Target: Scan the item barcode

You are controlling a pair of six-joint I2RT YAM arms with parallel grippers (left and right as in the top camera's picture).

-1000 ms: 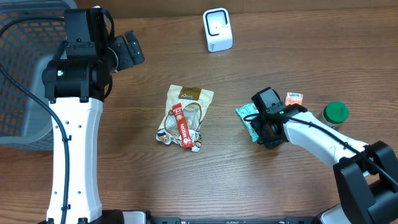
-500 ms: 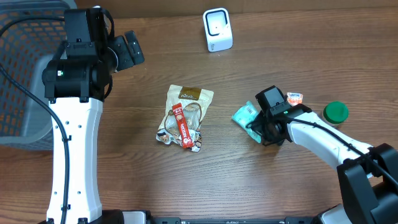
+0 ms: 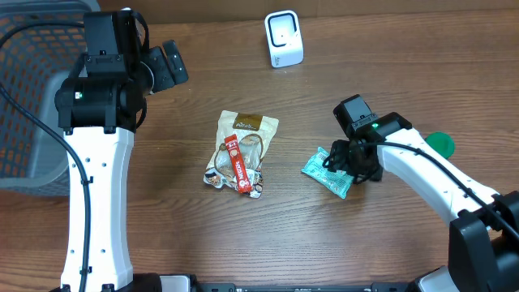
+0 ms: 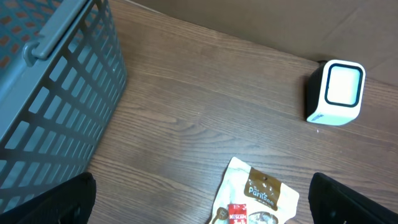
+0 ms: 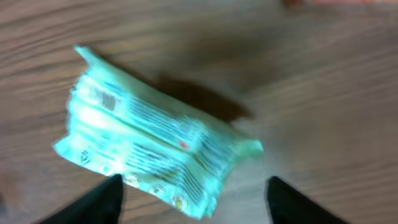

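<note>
The item, a green packet (image 3: 328, 173), rests loose on the wooden table under my right gripper (image 3: 350, 159). In the right wrist view the packet (image 5: 149, 143) is blurred, with a small barcode (image 5: 106, 99) near its left end. My right gripper (image 5: 196, 205) is open, and its dark fingertips (image 5: 102, 200) stand wide on either side of the packet's near edge without touching it. The white scanner (image 3: 284, 38) stands at the back of the table and also shows in the left wrist view (image 4: 336, 93). My left gripper (image 4: 202, 202) hangs high at the back left, open and holding nothing.
A beige snack bag (image 3: 243, 142) with a red coffee stick (image 3: 238, 165) on it lies mid-table. A green-capped bottle (image 3: 440, 144) stands right of my right arm. A blue-grey mesh basket (image 3: 28, 97) fills the left edge.
My right gripper has opened and let go of the green packet. The packet now sits a little nearer the front, and the gripper has drawn back above it. The left arm has not moved.
</note>
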